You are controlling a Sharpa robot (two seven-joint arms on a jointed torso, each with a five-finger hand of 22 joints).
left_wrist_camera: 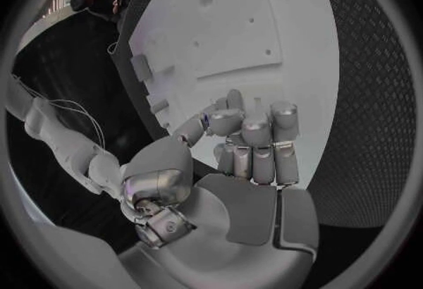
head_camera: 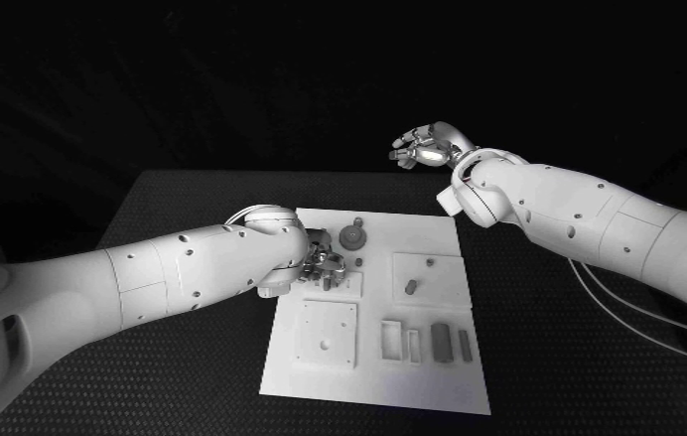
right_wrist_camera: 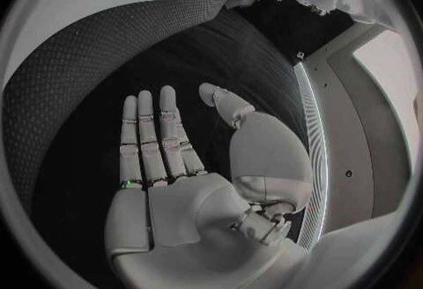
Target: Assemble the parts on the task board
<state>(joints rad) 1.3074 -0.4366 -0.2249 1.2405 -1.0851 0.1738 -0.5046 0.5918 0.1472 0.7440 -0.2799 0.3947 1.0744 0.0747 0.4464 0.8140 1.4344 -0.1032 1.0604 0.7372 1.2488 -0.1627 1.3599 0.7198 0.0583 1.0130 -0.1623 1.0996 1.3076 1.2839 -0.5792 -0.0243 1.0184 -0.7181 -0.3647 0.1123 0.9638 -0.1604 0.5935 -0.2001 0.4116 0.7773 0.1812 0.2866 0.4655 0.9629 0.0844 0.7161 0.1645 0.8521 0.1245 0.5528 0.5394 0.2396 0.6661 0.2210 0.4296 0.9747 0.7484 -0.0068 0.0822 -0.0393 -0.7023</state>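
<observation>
the left hand, fingers curled down on the task board with any grasp hidden, seems mid-placement of a part, while the right hand hovers spread and empty beyond the far edge; next calls for careful seating.

One white task board lies on the tabletop. Two white arms reach in, each with one silver hand: left, right.
</observation>
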